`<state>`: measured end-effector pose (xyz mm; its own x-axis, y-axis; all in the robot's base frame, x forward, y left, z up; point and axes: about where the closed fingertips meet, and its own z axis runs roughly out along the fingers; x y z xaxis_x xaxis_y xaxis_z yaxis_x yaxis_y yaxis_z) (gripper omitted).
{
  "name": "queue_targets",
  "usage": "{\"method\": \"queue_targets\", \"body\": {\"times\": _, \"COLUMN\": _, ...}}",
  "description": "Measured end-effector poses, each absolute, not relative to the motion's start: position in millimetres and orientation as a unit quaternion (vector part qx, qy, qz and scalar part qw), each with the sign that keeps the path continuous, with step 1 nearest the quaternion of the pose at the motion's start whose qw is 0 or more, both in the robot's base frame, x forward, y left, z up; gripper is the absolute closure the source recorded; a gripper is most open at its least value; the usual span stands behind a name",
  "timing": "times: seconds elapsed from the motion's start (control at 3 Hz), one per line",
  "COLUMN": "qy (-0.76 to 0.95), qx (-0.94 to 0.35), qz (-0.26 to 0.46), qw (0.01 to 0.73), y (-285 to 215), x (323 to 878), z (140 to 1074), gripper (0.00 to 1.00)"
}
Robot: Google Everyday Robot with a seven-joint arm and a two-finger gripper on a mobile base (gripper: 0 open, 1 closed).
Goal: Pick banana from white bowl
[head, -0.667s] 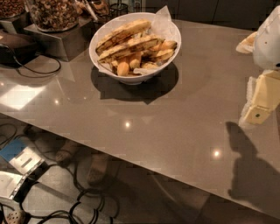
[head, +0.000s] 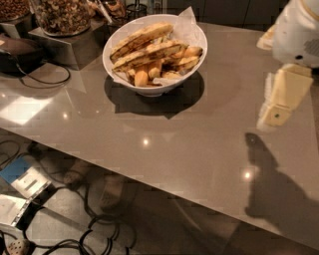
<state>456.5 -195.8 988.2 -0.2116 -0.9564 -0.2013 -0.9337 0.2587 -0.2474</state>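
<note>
The white bowl [head: 115,60] stands at the back of the grey table, lined with white paper. Several browned pieces of food lie across it, heaped above the rim. My gripper [head: 278,107] hangs at the right edge of the view, cream-coloured and pointing down, above the table. It is well to the right of the bowl, a little nearer the front, and touches nothing. The white arm body [head: 299,30] sits above it.
Glass jars of nuts [head: 60,15] stand on a metal stand at the back left. A dark device with a cable [head: 20,50] lies at the far left. The table's front edge [head: 149,187] runs diagonally; below it are cables and floor. The gripper's shadow [head: 269,184] falls front right.
My gripper has moved a little to the left, toward the bowl. The bowl and food have not moved.
</note>
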Motion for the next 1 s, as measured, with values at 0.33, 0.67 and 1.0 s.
{"method": "queue_targets", "body": {"times": 0.33, "qy": 0.758, "qx": -0.634, "qz": -0.049, "qw": 0.148, "y": -160, "x": 488, "z": 1000, "gripper": 0.00}}
{"method": "queue_targets", "body": {"times": 0.67, "qy": 0.731, "qx": -0.667, "qz": -0.067, "qw": 0.128, "y": -124, "x": 519, "z": 999, "gripper": 0.00}}
{"method": "queue_targets", "body": {"times": 1.0, "qy": 0.698, "qx": -0.700, "qz": -0.089, "qw": 0.123, "y": -86, "x": 548, "z": 998, "gripper": 0.00}}
